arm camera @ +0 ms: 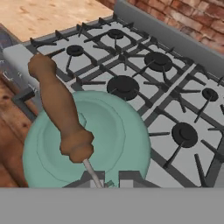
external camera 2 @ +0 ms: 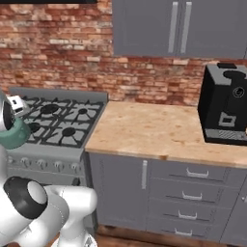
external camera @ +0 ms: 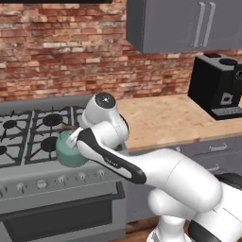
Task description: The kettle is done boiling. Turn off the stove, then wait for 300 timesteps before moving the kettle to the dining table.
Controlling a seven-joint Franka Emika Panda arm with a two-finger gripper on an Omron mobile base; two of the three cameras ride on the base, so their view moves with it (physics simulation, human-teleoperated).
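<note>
The teal-green kettle hangs just above the front edge of the stove, partly over the knob row. My gripper is shut on the near end of its brown arched handle, looking down at a slant over the lid. In the left base view the kettle shows behind my forearm, at the stove's front right corner. From the right base view the kettle sits at the far left edge, in front of the stove. The dining table is out of view.
A light-wood counter over grey drawers runs right of the stove. A black coffee machine stands at its far right. Grey wall cabinets hang above, against a brick wall.
</note>
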